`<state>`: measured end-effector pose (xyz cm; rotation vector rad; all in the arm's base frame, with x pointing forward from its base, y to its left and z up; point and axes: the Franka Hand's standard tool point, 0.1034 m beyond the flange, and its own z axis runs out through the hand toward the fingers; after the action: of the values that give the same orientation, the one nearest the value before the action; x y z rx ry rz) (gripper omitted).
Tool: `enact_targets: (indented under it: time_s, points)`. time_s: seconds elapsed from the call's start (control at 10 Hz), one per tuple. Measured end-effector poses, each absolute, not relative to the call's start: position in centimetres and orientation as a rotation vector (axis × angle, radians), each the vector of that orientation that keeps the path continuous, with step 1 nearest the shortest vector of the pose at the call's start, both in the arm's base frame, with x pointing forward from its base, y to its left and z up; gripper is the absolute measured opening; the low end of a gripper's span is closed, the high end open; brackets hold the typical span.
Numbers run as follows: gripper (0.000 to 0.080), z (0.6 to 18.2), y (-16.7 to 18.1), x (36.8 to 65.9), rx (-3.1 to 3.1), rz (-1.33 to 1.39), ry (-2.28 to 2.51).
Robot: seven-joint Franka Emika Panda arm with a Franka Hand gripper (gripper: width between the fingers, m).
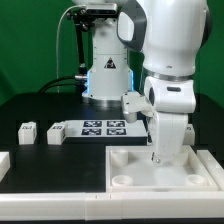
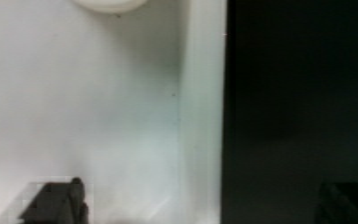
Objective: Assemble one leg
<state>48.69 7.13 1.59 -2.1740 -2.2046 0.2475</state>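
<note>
Two fingertips (image 2: 55,200) of the claw (image 2: 202,203) showed dark in the wrist view. They were spread wide, with only the tray piece (image 2: 87,110) edge and black counter (image 2: 300,100) between them. Claw released, holding nothing.

Tray: smooth matte white plastic, square, raised walls, with a round socket (image 2: 110,3) sunk in a corner.

Exterior view: claw hung low at the tray's far rim.

Risk, as judged:
- Closing here would pinch the tray wall, not a leg.
- Slick plastic could slip or skid on the counter.
- Further descent could knock a finger on the rim.

Farther back at the exterior view's left, the leg (image 1: 55,131) sat on the counter, well apart from the claw. It was a small blocky white peg. A second leg (image 1: 27,131) sat just beside it, with the flat marker board (image 1: 100,127) alongside.
</note>
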Motion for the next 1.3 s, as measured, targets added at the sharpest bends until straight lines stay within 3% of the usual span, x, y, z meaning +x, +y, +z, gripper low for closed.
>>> enact_targets:
  time_s: [0.2, 0.7, 1.3]
  points:
    - [0.0649, 2.2, 7.2, 48.6, -2.193, 0.242, -2.197]
    - [0.0649, 6.0, 7.7, 47.4, -2.280, 0.207, -2.167]
    - [0.0649, 5.7, 7.7, 47.3, -2.420, 0.211, -2.011]
